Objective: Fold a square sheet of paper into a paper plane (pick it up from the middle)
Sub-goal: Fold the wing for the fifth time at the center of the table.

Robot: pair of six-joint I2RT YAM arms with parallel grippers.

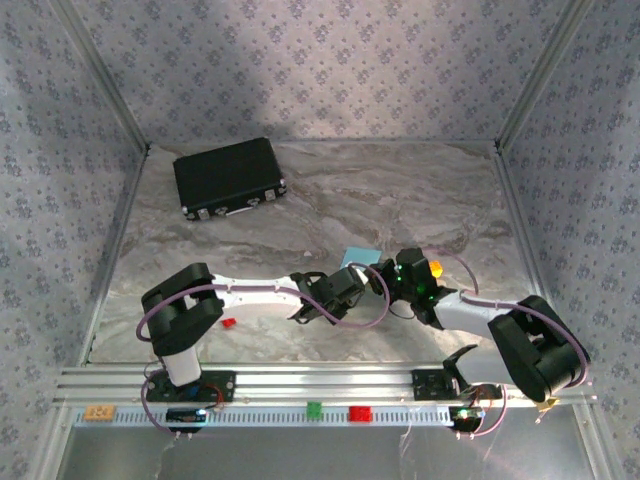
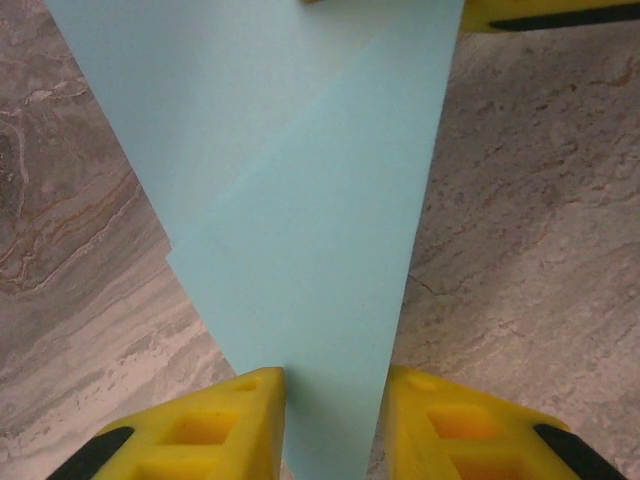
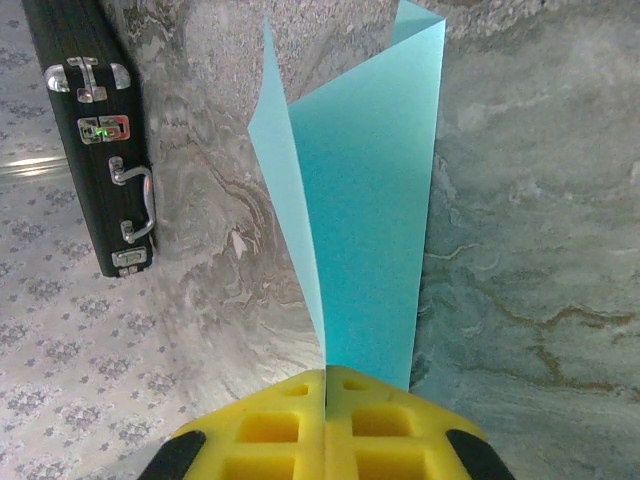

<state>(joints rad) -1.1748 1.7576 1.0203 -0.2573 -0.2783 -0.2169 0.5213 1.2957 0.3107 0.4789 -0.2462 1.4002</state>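
Note:
The light-blue sheet of paper (image 1: 358, 256) is folded and held up off the table's middle, between the two arms. My right gripper (image 3: 325, 375) is shut on it, its yellow fingers pressed together on the folded edge, and the paper (image 3: 370, 220) rises away from them in two layers. My left gripper (image 2: 333, 400) is open. Its yellow fingers stand apart on either side of the narrow end of the paper (image 2: 300, 200), whose flat face with a diagonal flap fills the gap. From above, the left gripper (image 1: 345, 282) and right gripper (image 1: 385, 272) meet at the sheet.
A black case (image 1: 230, 177) lies at the back left of the marble table and also shows at the left of the right wrist view (image 3: 90, 130). A small red brick (image 1: 228, 323) rests near the left arm's base. Patterned walls enclose the table.

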